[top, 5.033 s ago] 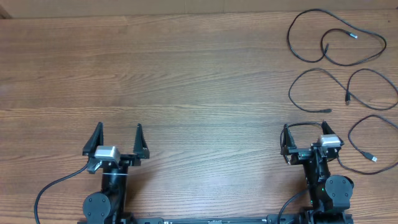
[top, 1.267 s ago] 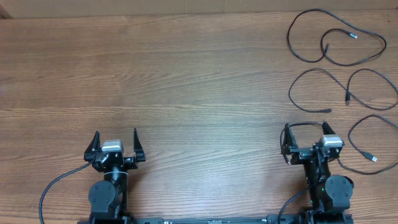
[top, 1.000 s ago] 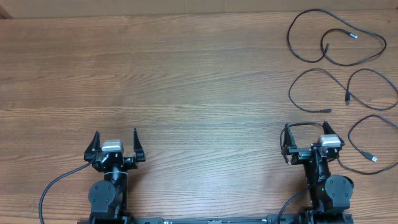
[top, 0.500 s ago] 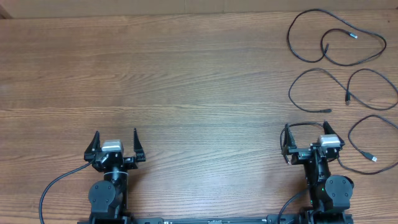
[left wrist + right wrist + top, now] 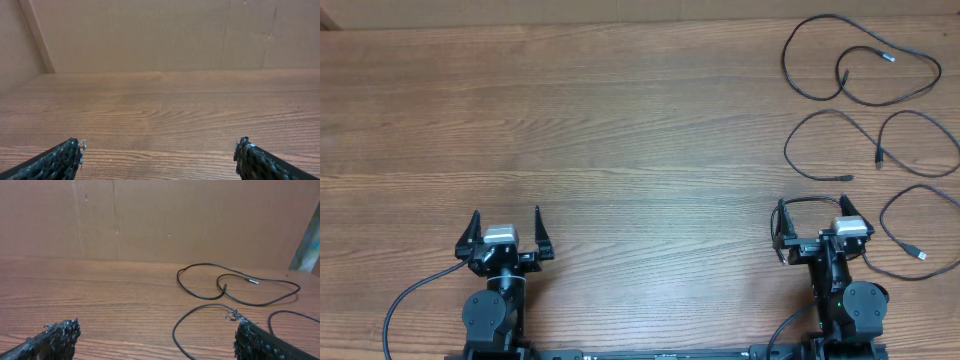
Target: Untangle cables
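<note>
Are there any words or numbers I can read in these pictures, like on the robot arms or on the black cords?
There are none: no word, number, brand or sign can be read in any view.
cables: plain black, with no print that shows.
left gripper and right gripper: no label can be made out.
table: only wood grain.
cardboard wall: plain brown, no writing.

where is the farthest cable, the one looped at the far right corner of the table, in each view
overhead: the farthest cable lies in the top right corner.
right wrist: right of centre, about midway up, near the table's far side.
left wrist: not in it.
shared landmark: the table's far edge, where it meets the cardboard wall.
</note>
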`<state>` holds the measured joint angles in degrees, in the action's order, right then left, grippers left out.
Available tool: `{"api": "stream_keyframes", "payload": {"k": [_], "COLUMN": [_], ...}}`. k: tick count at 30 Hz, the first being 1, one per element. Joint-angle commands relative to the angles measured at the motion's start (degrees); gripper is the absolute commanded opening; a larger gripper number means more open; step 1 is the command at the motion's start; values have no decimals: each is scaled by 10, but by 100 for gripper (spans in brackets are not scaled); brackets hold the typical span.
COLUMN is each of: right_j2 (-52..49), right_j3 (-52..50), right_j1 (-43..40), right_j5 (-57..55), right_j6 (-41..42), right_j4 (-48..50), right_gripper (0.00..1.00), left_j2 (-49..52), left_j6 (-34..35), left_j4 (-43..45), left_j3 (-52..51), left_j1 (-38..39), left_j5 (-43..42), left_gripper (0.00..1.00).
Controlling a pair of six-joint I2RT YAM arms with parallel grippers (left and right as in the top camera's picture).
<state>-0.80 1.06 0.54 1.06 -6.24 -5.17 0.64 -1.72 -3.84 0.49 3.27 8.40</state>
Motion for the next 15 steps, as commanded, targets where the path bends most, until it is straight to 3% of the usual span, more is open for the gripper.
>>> {"api": "stream_keyframes", "payload": {"k": [1,15], "right_j2": [6,6], "right_j3": [-6,-6], "right_j1": [5,5], "right_j5": [-5,-5], "right_j6": [-3,-3], "right_j4": [3,3], "right_gripper": [100,100], "left_j2": [-4,-4], "left_j6": [-11,-11], "left_j4": [0,0], "left_j3": [-2,-2], "left_j1": [-4,-4], "left_j5": [-3,-3], "left_gripper": [99,100]}}
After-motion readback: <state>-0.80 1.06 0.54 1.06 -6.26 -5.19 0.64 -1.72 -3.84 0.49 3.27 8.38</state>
